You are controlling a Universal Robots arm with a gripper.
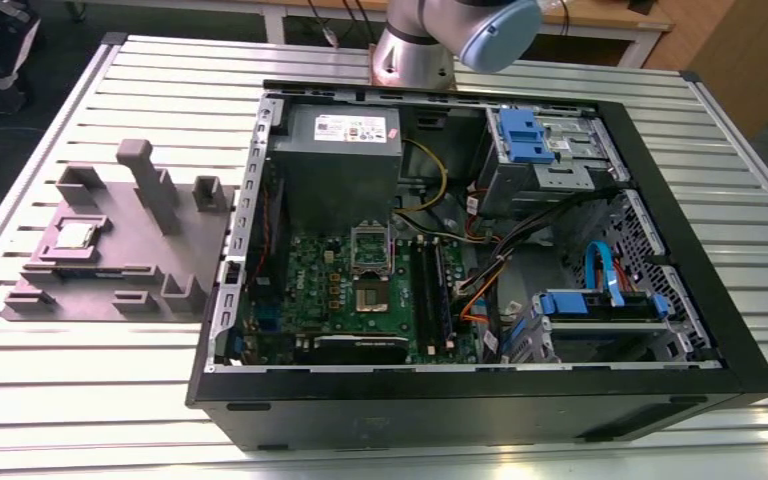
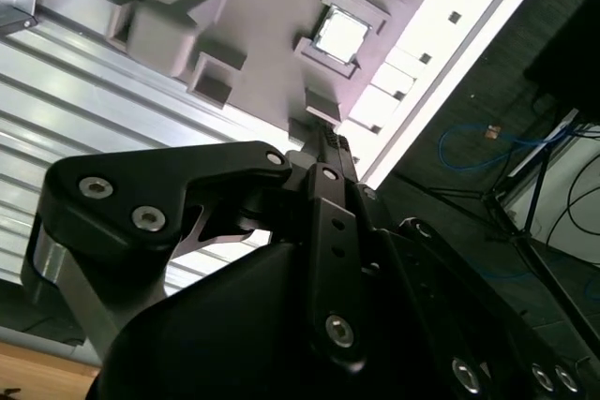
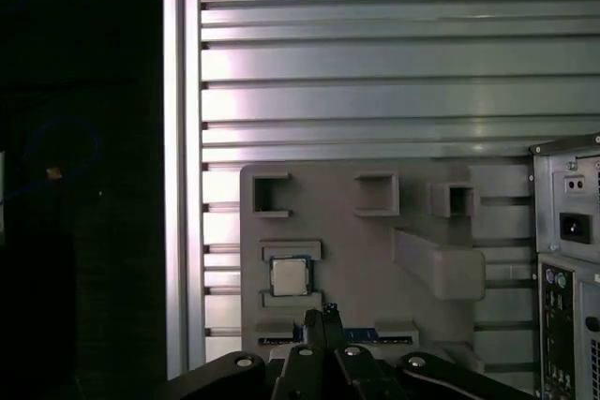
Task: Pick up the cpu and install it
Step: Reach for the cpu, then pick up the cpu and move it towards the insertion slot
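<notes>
I'm looking down the claw (image 3: 323, 314) now, and in the first wrist view its two fingertips meet with nothing pinched between them: closed and empty. The second wrist view has the claw (image 2: 323, 138) from behind its black linkage, and the tips there come to one point too.

Out past those tips and clear of them lies the cpu (image 3: 290, 275). It is flat, silvery side up, and nothing is touching it. It sits in a shallow square pocket of the grey stepped holder block (image 3: 356, 250), framed by low raised lips. The second wrist view shows the same cpu (image 2: 339, 33), bright against the block (image 2: 253, 7).

Further out from the claw, beyond the block's tall pegs, stands the computer case (image 3: 567, 259), its rear panel just beside the block. Everything rests on the ribbed aluminium table (image 3: 375, 44).

In the exterior view, the cpu (image 1: 75, 236) is on the far side of the block (image 1: 144, 250) from the open case (image 1: 491, 395). Inside the case lies the green motherboard (image 1: 317, 290), next to the grey box with a white label (image 1: 337, 140). The arm (image 1: 424, 50) rises behind the case.
</notes>
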